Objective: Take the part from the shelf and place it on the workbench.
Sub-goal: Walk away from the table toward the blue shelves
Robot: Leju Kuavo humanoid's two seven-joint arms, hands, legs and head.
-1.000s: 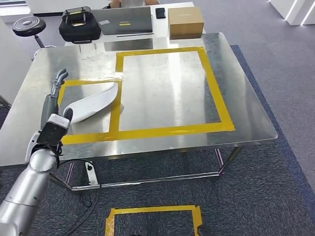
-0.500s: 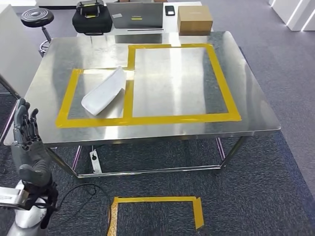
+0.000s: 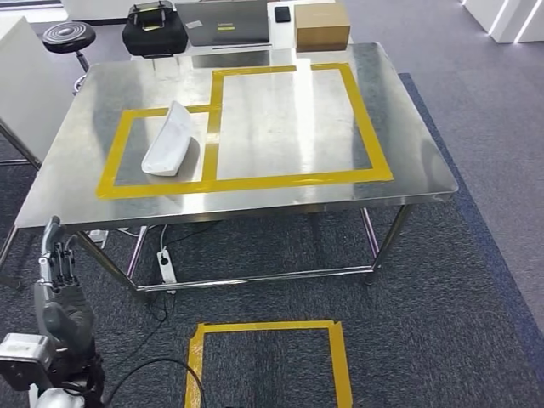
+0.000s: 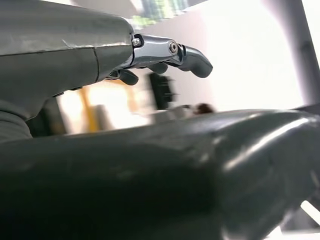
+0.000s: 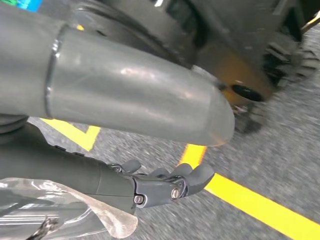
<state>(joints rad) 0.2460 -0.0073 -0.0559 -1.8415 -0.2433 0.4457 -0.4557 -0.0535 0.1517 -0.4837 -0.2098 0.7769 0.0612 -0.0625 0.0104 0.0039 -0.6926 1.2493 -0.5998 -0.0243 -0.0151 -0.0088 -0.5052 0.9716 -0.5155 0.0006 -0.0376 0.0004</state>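
Grey left hand [image 3: 59, 297] empty, fingers [image 3: 56, 255] straight and apart.

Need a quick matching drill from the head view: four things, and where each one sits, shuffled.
Things:
1. white part
2. cardboard box
3. left hand
4. black stool

Places:
A. on the far table behind the workbench
B. low by the workbench's near left corner, holding nothing
C. inside the small yellow-taped rectangle on the workbench
D. on the floor beyond the workbench's far left corner

Pairs: 1-C, 2-A, 3-B, 4-D
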